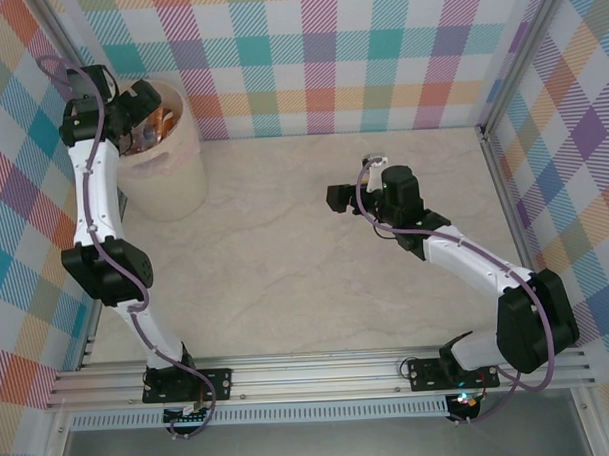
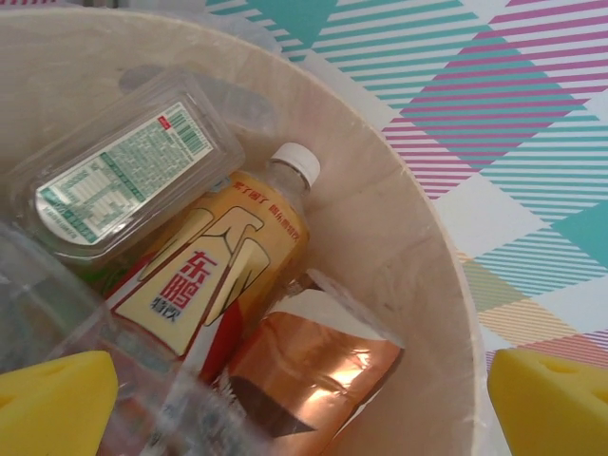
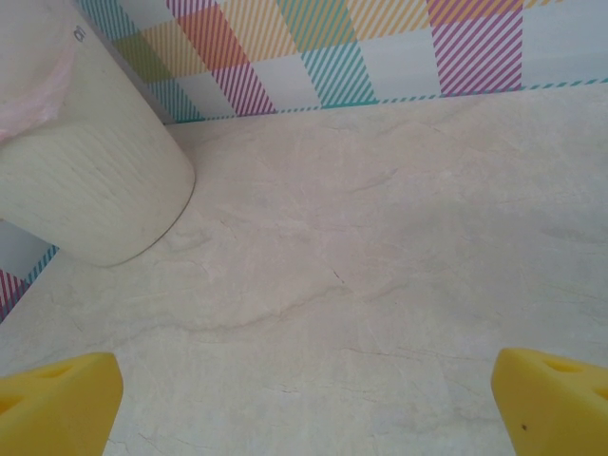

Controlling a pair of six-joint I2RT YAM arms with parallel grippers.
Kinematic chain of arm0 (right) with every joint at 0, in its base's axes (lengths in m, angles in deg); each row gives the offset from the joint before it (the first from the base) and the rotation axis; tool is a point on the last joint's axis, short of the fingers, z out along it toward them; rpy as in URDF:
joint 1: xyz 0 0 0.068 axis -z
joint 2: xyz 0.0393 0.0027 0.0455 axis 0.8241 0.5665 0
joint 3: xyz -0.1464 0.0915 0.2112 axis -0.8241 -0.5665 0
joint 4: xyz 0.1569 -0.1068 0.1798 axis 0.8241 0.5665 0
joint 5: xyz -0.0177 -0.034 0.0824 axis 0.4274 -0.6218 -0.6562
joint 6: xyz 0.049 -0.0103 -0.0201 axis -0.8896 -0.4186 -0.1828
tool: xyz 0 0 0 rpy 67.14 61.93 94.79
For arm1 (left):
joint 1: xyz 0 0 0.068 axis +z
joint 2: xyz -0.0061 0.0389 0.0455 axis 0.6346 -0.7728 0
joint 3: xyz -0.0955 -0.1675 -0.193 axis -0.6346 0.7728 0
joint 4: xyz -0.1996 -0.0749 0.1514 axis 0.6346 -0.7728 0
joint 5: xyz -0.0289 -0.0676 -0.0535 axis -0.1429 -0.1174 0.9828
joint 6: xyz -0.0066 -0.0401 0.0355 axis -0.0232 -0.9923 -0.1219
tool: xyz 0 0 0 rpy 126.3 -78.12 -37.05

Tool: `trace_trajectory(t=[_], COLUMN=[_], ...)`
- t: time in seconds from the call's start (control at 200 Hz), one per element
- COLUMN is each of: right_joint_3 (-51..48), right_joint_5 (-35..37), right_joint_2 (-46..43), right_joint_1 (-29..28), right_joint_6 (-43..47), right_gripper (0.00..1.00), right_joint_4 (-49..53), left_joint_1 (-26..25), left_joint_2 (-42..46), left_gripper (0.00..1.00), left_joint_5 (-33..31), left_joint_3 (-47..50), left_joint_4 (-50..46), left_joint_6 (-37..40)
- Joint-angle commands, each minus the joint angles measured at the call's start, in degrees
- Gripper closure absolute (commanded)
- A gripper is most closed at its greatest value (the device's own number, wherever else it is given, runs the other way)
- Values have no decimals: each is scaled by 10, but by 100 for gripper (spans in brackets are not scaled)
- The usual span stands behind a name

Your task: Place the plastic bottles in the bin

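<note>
Your left gripper [image 1: 148, 105] hangs right over the bin [image 1: 172, 163] in the far left corner, fingers spread wide, gripping nothing. Look down its wrist view: the plastic bottles [image 1: 164, 121] lie heaped inside the bin. On top is an orange-labelled bottle [image 2: 223, 275] with a white cap. A clear plastic container with a white-and-green label presses against it on the left, and a copper-brown one [image 2: 309, 370] sits just beside it, against the bin's wall. Your right gripper [image 1: 339, 198] sits out over the pale marbled table [image 1: 266, 269], well apart from the bin, its fingers released too. The plaid wall [image 1: 328, 47] stands close behind the bin.
</note>
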Motion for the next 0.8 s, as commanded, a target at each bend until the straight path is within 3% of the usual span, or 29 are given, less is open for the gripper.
trace_trajectory(t=[0.0, 0.27, 0.465, 0.61, 0.795], right_joint_3=[11, 2, -40, -60, -93], right_joint_5=[8, 55, 149, 215, 265], right_joint_2=[-8, -31, -75, -109, -153], right_joint_1=[2, 1, 5, 13, 35], right_joint_6=[-4, 1, -1, 19, 74], right_gripper=[0, 0, 0, 0, 0], right_joint_4=[-3, -3, -35, -36, -27], left_joint_1=[10, 7, -28, -47, -52], left_joint_2=[50, 187, 359, 486, 633], left_gripper=[0, 0, 0, 0, 0], left_joint_5=[31, 122, 141, 108, 14], left_joint_3=[3, 85, 310, 466, 646], left_joint_4=[-12, 32, 178, 263, 314], left_joint_6=[22, 14, -24, -62, -110])
